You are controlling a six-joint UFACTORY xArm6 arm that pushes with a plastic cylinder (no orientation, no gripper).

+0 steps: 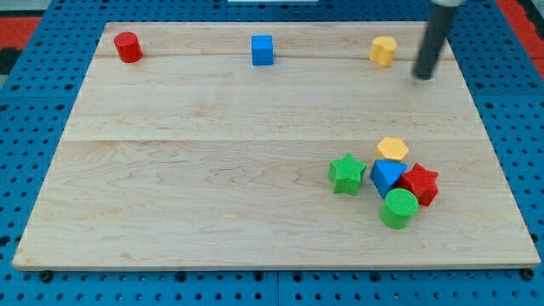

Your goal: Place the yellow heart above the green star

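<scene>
Task barely begun: the yellow heart-shaped block (383, 50) sits near the board's top edge, well apart from the green star block (347, 173) in the lower-right cluster. The dark rod's tip (422, 76) stands just right of the heart, not touching; no fingers on this rod. Bare wooden board (212, 153) above the star leaves open room; the yellow hexagon block (393, 149) sits close by.
</scene>
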